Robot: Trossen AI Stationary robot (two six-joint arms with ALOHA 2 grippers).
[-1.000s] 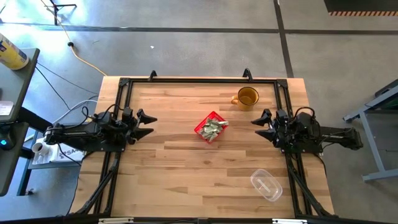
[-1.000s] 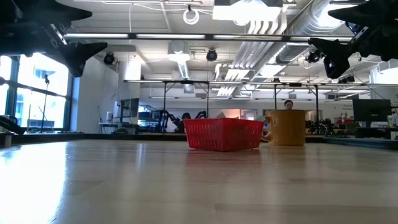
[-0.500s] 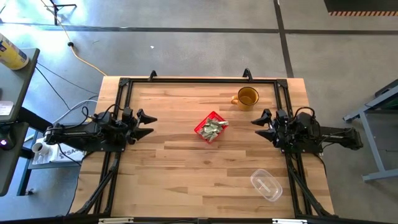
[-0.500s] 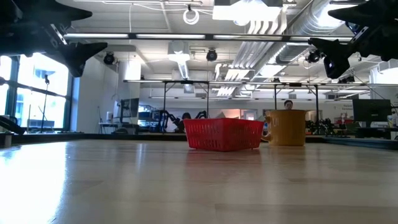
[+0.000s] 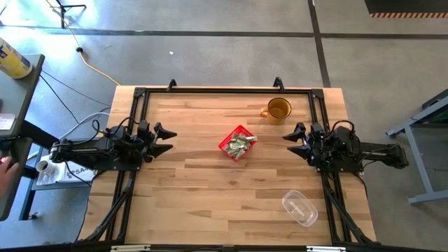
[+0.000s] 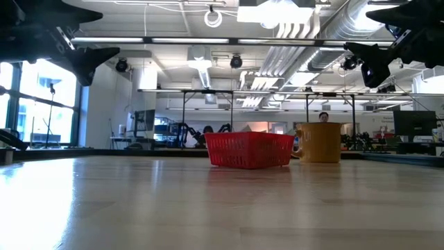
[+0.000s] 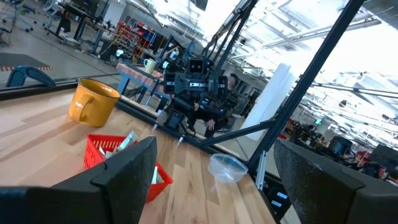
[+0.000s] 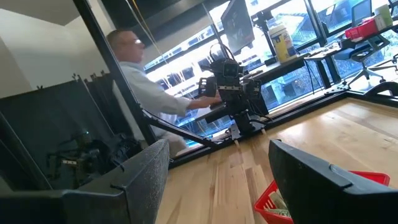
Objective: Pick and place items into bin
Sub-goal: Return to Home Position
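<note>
Items (image 5: 240, 143), pale green and white, lie heaped inside the red bin (image 5: 222, 145), which stands about in the middle of the wooden worktop (image 5: 210, 189), turned with one corner toward the near edge. Some of them stick up above its rim.

Nearest to the front edge, by the right corner, a clear plastic container (image 5: 299, 208) lies on the wood, well apart from the bin.

Farther in, at the same depth as the bin, the two arms rest at the sides. The left pincer (image 5: 173, 141) hangs over the left part of the worktop and points toward the bin, well apart from it. Its fingers (image 7: 124, 171) stand wide apart and hold nothing. The right pincer (image 5: 286, 145) hangs over the right part, also pointing inward. Its fingers (image 8: 140, 171) are spread wide as well, and nothing is between them. In the low view both pincers are high above the wood, at the upper corners.

Behind the bin and to the right, near the far edge, an amber mug (image 5: 278, 110) stands upright with its handle to the left. It is apart from the bin.

Beyond the worktop, a person in a pale shirt (image 8: 149, 87) sits behind the left arm, next to a grey desk (image 5: 10, 133). Farther away the low view shows a large hall with tables, screens and ceiling pipes.
</note>
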